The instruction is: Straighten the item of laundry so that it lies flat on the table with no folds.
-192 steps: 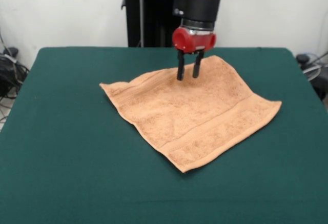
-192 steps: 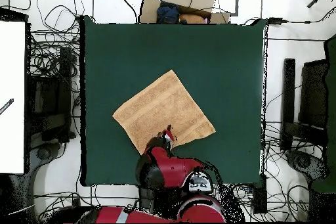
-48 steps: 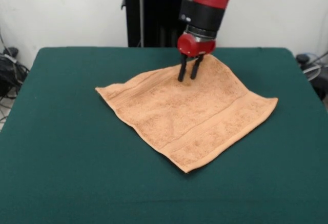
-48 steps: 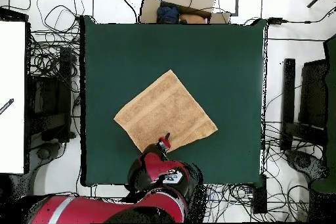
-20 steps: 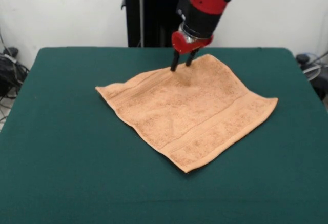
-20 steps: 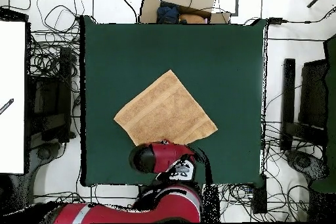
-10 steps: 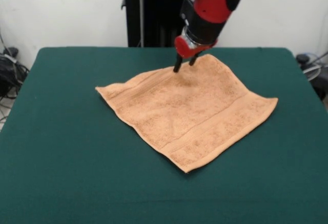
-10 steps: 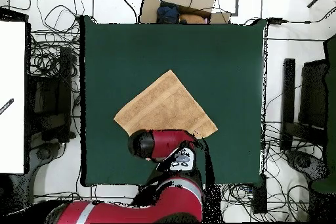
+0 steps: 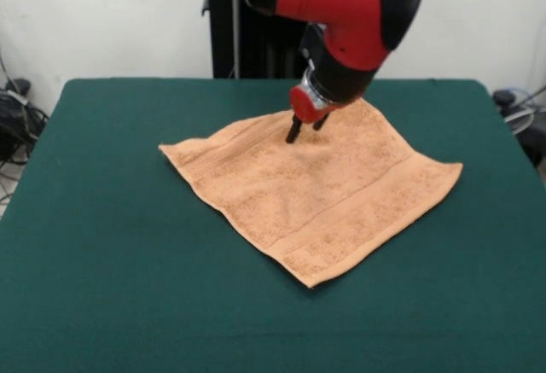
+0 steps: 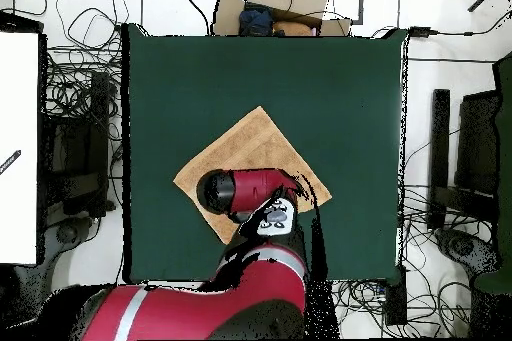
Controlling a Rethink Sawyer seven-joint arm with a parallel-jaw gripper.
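A large rectangular table with a dark green cloth-covered top (image 9: 102,245) fills most of the front view, and behind it stands a plain pale wall with a black upright pedestal column (image 9: 235,23) at the far side. From overhead, tangled dark cables (image 10: 75,87) lie on the pale floor beside the table, a brown cardboard box (image 10: 285,2) sits past the edge opposite the robot's base, and a white panel (image 10: 20,147) runs along one side. The small peach-orange terry-cloth towel (image 9: 324,194) lies spread on the table, roughly in its middle and turned like a diamond, so its corners rather than its edges point toward the table's sides; it is close to square, with no clear long axis. A woven band (image 9: 358,211) runs parallel to the hem nearest the camera, well away from the jaws. The red and black robot arm (image 9: 341,6) reaches down over the towel's far corner, and its gripper (image 9: 304,125) tilts with its two dark fingers (image 9: 293,130) standing slightly apart, tips touching or just above the cloth; they grip nothing visible. The towel spreads out from beneath the jaws toward the camera and to either side. In the overhead view the arm covers the gripper and part of the towel. No label or readable writing can be made out on the cloth.
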